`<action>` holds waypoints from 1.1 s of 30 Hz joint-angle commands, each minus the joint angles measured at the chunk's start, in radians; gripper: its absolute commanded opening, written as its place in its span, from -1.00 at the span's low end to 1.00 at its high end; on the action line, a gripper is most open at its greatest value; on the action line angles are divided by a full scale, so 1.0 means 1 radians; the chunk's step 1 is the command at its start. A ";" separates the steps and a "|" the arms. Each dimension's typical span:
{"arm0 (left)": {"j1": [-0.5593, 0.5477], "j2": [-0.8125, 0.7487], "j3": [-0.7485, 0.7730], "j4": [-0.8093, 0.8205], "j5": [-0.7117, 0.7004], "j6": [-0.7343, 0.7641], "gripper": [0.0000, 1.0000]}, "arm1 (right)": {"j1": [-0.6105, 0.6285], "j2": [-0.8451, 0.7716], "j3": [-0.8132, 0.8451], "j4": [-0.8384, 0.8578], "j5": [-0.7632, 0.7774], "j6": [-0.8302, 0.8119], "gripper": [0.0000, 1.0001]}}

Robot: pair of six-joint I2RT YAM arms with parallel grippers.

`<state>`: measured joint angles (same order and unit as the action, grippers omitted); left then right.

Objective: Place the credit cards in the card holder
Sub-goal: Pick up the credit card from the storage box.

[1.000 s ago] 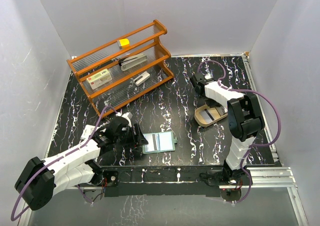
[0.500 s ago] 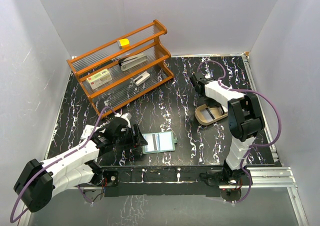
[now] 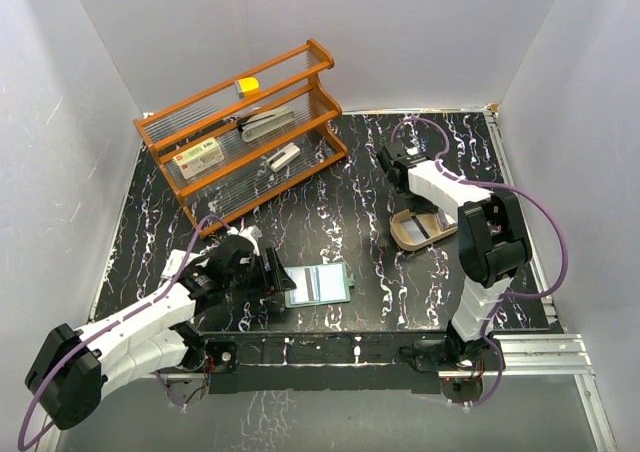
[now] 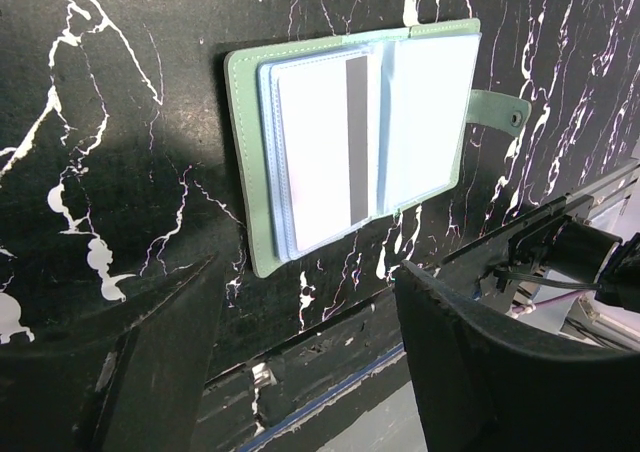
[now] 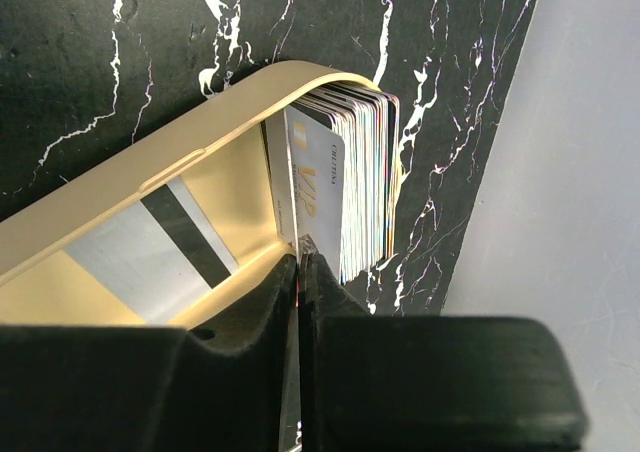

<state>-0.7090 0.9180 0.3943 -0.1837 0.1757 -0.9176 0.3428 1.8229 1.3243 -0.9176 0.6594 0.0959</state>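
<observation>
My right pincer [image 5: 299, 272] pinches credit card [image 5: 298, 352] edge-on; card holder [image 3: 318, 284] lies open well left, by my spread, empty left pincer [image 4: 305, 277].

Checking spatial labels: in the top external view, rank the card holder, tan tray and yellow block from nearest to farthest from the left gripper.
1. card holder, lying open just right of the left gripper, near the front edge.
2. tan tray, farther right, mid-table.
3. yellow block, at the back, on top of the orange rack.
</observation>
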 commanded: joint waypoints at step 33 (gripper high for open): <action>0.000 -0.073 0.123 0.000 0.106 -0.165 0.27 | 0.126 -0.530 -0.044 0.141 -0.731 0.296 -1.00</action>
<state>-0.7090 0.8886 0.4503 -0.1864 0.2413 -1.0229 0.4618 1.4014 1.3457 -0.9684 0.2260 0.2462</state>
